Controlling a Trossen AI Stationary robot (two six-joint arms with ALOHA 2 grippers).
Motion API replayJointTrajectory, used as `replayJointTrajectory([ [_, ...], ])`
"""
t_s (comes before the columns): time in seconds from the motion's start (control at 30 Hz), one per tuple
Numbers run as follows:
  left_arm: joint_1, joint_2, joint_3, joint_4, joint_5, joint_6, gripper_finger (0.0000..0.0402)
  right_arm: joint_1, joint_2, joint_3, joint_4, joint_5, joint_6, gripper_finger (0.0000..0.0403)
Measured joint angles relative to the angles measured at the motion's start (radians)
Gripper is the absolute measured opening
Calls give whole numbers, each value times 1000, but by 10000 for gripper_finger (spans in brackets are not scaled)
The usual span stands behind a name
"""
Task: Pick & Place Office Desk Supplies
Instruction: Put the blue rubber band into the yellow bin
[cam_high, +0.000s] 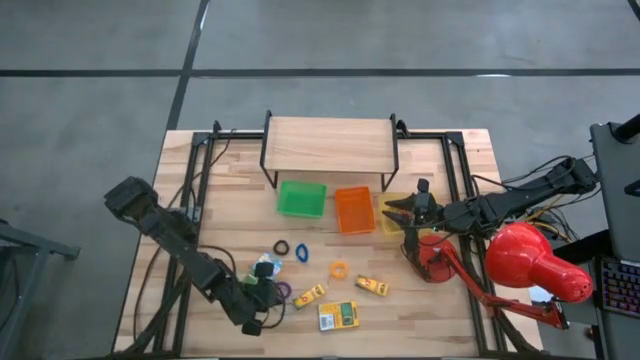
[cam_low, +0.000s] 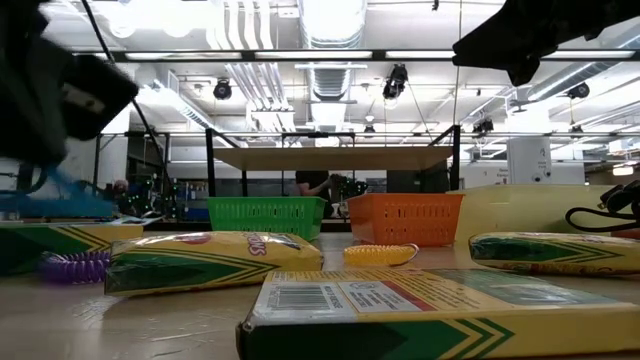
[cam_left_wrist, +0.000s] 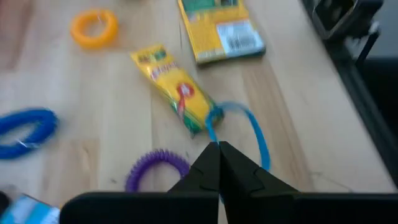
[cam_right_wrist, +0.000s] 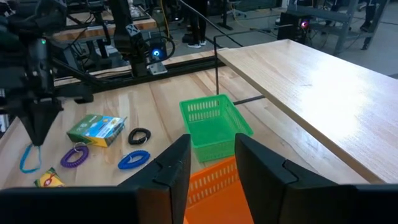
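The left tool (cam_left_wrist: 219, 147) is pinched shut on a thin blue rubber-band loop (cam_left_wrist: 258, 134) beside a yellow printed cardboard box (cam_left_wrist: 177, 89); the right tool (cam_right_wrist: 213, 155), fingers apart and empty, hangs over the yellow plastic tray (cam_right_wrist: 214, 185).

Green tray (cam_high: 301, 199); orange tray (cam_high: 352, 209); red lamp (cam_high: 532, 264)

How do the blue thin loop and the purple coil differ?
The blue loop is a thin, smooth band; the purple coil is thick and ridged. The blue loop is pinched in the left end effector, hanging long; the purple coil lies free and round on the table. Both are closed rings.
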Motion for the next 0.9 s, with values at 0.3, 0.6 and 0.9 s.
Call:
replayJointTrajectory([
  [0.3, 17, -93, 3, 2, -120, 87, 3, 0, 0, 0, 0, 0, 0, 130],
  [0.6, 189, -152, 3, 41, -203, 202, 3, 0, 0, 0, 0, 0, 0, 117],
  [0.9, 554, -154, 3, 112, 144, 275, 3, 0, 0, 0, 0, 0, 0, 109],
])
